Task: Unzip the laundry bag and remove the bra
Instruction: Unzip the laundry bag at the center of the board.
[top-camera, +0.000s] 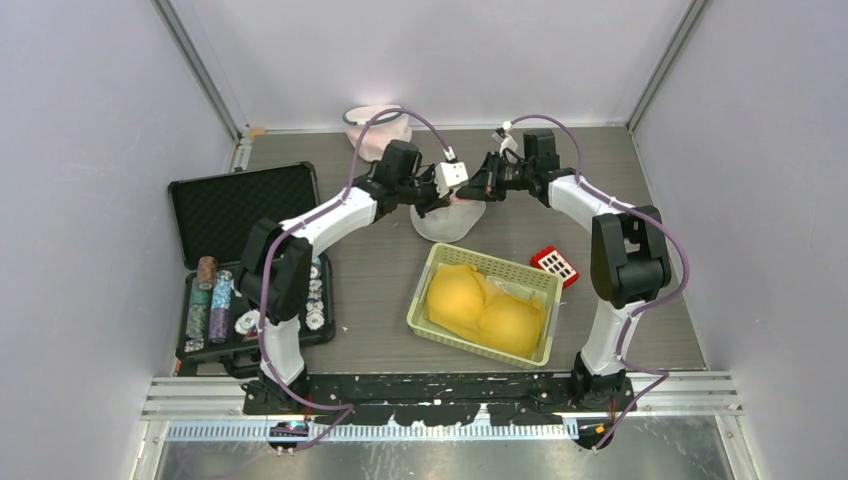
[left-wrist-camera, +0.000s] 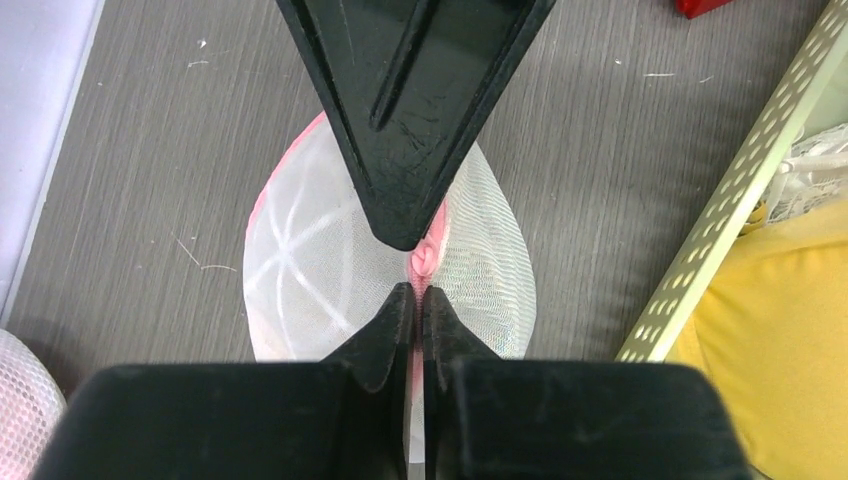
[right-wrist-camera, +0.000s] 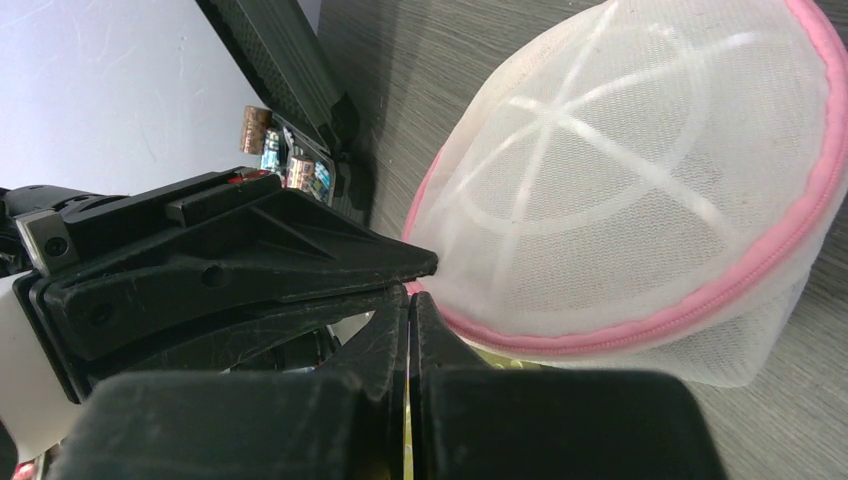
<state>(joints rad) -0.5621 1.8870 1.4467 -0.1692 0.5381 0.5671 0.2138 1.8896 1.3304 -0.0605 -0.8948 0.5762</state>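
Arms in top view both stretch fwd and bend inward, tips meeting over white mesh dome-shaped laundry bag (top-camera: 448, 222) at centre-back of grey table (top-camera: 380, 270). Left wrist: left gripper (left-wrist-camera: 419, 292) pinched shut on bag's pink trim (left-wrist-camera: 424, 258). Right wrist: right gripper (right-wrist-camera: 412, 300) clamped on same trim, opp. left.

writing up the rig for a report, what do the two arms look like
The left arm and right arm match: white links, bulky black joints, black bases. A purple cable loops along each. The jaws are black, tapering to a point, finely scratched.
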